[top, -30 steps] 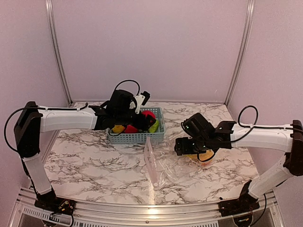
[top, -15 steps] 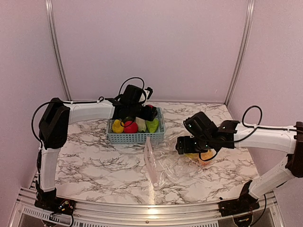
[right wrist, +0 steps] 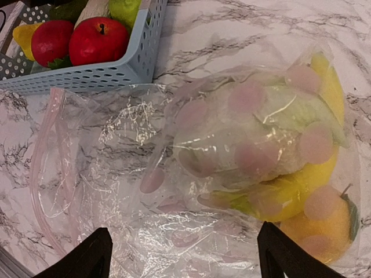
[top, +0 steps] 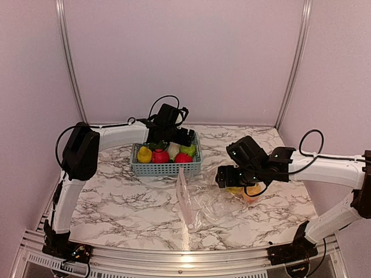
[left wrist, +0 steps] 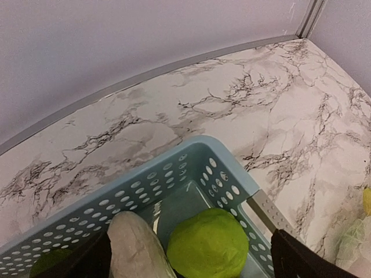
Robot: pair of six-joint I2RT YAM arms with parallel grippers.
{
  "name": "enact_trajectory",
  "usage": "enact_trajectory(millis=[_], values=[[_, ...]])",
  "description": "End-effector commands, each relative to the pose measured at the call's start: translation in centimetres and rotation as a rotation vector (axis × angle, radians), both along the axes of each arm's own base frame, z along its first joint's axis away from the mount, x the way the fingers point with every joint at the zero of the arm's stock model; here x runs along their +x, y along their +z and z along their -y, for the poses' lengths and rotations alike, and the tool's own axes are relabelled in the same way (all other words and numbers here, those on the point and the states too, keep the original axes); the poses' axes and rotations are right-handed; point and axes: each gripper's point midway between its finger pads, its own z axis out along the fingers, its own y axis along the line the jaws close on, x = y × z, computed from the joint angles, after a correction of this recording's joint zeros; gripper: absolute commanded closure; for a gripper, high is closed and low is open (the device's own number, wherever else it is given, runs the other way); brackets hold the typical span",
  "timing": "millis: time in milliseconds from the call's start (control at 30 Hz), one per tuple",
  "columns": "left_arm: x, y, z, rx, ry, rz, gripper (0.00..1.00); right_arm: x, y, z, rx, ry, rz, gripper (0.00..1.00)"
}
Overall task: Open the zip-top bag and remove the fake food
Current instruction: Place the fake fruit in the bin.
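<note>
From high over the near edge, facing the pale lilac back wall (top: 185,58), whole marbled tabletop (top: 116,188) framed. Left wrist: close above light blue slotted plastic basket (left wrist: 215,175). Right wrist: close over clear crinkly zip-top bag (right wrist: 116,133), same basket upper left.

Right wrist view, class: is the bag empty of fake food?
No: yellow, green and orange fake food shows through the clear plastic of the bag.
</note>
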Motion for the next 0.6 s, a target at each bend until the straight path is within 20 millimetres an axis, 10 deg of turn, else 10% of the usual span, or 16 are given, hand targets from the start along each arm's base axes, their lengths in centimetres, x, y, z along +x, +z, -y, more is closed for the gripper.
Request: enact_trajectory(millis=[0,567], values=[[-0.4,2.3,-0.6,0.003,0.005,0.025,0.01,0.0,0.1,0.6,-0.009,-0.018,0.001,0.15],[-6.2,6.8,-3.9,-0.053,-0.031,0.061,0.01,0.8,0.4,1.8,-0.021,-0.058,0.016,0.17]])
